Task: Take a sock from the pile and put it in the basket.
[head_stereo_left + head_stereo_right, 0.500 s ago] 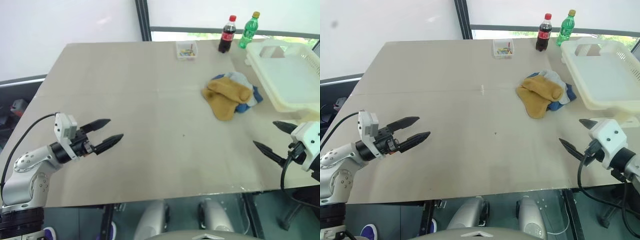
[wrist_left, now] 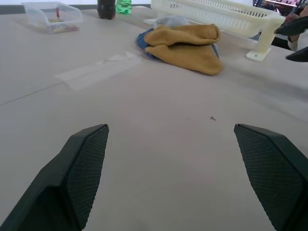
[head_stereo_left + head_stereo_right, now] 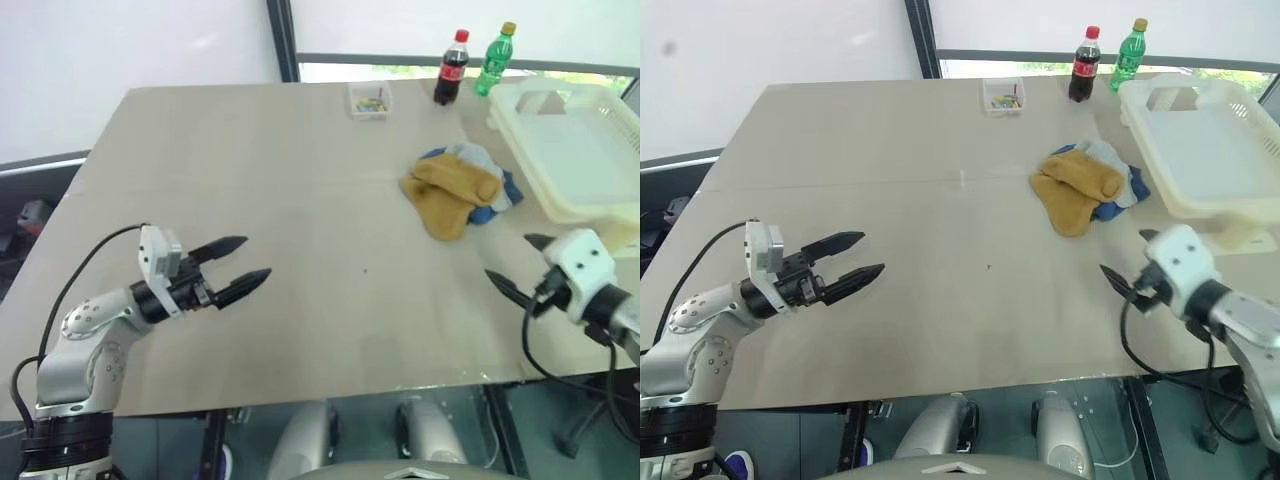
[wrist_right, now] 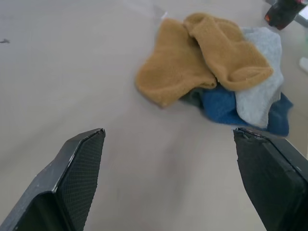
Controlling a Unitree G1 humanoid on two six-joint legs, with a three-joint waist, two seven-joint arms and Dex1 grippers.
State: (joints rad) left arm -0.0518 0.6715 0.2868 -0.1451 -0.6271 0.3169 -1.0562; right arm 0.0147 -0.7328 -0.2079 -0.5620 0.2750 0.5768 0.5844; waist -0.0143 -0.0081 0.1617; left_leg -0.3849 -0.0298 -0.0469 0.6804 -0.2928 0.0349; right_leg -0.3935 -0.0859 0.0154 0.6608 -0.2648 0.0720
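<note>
i have the table (image 3: 300,200) spread out under me, the biggest thing here, pale and mostly bare. next in size is the basket (image 3: 585,160), a cream slotted tray at about two o'clock, hanging partly over the table's right edge, nothing in it that i can see. the pile (image 3: 458,190) sits at about one o'clock, just beside the basket's near-left corner but not touching it as far as i can tell: two mustard socks on top, blue and pale grey ones under them toward the basket.

my left gripper (image 3: 240,268) hovers at eight o'clock, fingers spread wide, nothing between them, pointing across the table toward the pile, well apart from it. my right gripper (image 3: 515,268) hovers at four o'clock, also spread wide and empty.

the relation that matters: the pile lies ahead of the right fingers and slightly to their left, near, while the left arm has most of the table to cross. so i judge the right arm the one to reach. the top mustard sock's long axis runs at a slant to the right gripper's line of approach.

far off at twelve o'clock stand two bottles (image 3: 452,68) and a small clear box (image 3: 371,101).
</note>
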